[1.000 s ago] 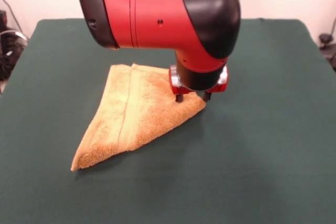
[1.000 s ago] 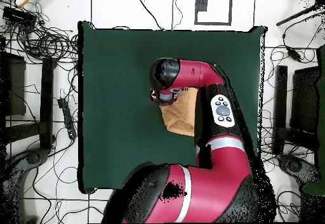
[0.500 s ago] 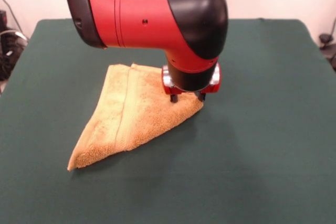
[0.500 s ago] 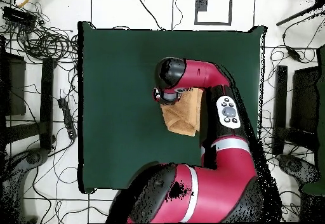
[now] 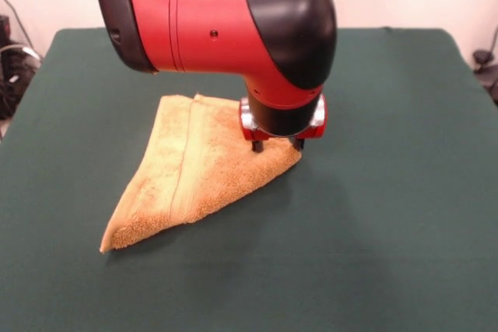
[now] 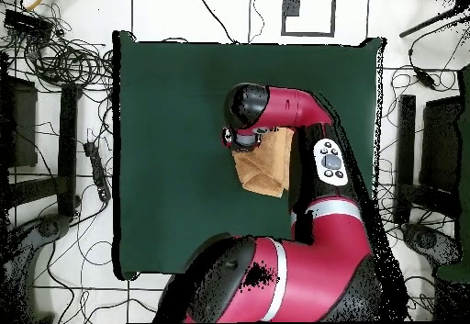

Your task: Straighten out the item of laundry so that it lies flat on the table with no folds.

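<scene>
While folded triangular, towel (image 5: 194, 169) mid-table (image 5: 389, 231) | gripper (image 5: 277, 145) open at its right corner | open felt all sides

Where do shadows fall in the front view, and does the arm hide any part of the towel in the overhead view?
Front view: soft shadow lies on the table under the towel edge and beside the gripper; light is even, no glare. Overhead view: the arm covers much of the towel, so only a part shows.
</scene>
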Motion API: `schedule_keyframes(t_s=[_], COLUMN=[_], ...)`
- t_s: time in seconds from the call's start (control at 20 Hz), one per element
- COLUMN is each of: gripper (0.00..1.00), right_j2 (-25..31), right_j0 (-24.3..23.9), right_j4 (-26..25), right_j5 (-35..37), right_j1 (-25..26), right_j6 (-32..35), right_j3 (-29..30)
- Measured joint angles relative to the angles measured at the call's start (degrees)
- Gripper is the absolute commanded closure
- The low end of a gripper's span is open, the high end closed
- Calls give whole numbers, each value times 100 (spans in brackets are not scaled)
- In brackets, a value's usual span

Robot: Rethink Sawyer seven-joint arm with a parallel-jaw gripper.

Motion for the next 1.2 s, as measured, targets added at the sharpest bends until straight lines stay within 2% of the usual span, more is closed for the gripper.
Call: schedule_keyframes(t_s=[1.2], gripper=[0], right_j2=[-1], right_j0=[0], right_j4=[36], right_j5=[24], right_j1=[72], right_j6=[0], right_j3=[-75])
